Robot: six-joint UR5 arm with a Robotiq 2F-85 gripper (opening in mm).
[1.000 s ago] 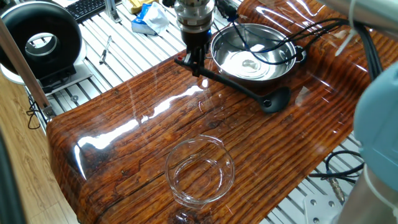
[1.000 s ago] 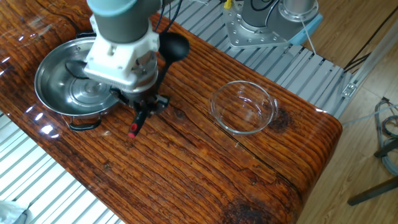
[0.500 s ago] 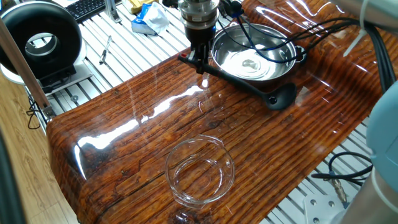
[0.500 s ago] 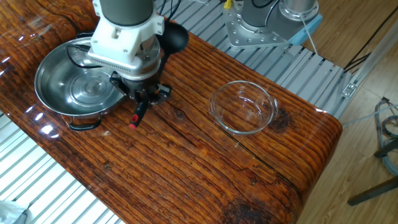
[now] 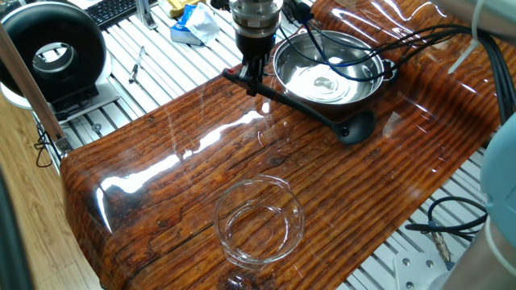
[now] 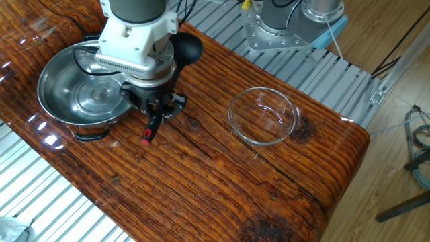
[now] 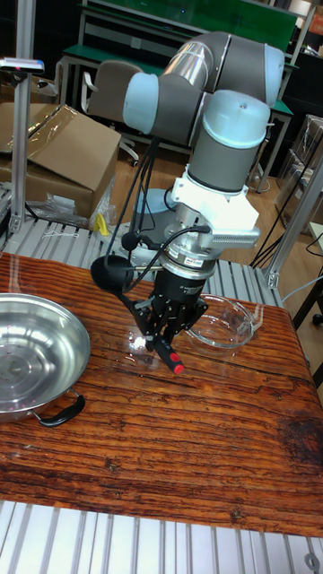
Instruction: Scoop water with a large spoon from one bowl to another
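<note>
My gripper (image 5: 252, 78) (image 6: 156, 115) (image 7: 167, 337) is shut on the thin handle of the large spoon (image 5: 310, 111), a black ladle, close to its red tip (image 6: 146, 140) (image 7: 178, 367). The ladle's round cup (image 5: 355, 129) (image 6: 188, 48) (image 7: 109, 273) sits outside the steel bowl (image 5: 364, 89) (image 6: 50, 84) (image 7: 36, 345), just past its rim. Shiny water (image 5: 321, 82) lies in that steel bowl. The clear glass bowl (image 5: 223, 211) (image 6: 236, 113) (image 7: 237, 311) stands apart on the wooden table; I cannot tell whether it holds water.
Black cables (image 5: 419, 36) hang over the steel bowl and the table's far end. A black round device (image 5: 52, 52), a keyboard and blue packaging lie on the slatted surface beside the wooden top (image 5: 161, 185). A metal robot base (image 6: 282, 23) stands behind the table.
The gripper has shifted slightly with the ladle in it, and the ladle's cup has swung a little beside the steel bowl. Both bowls are unmoved.
</note>
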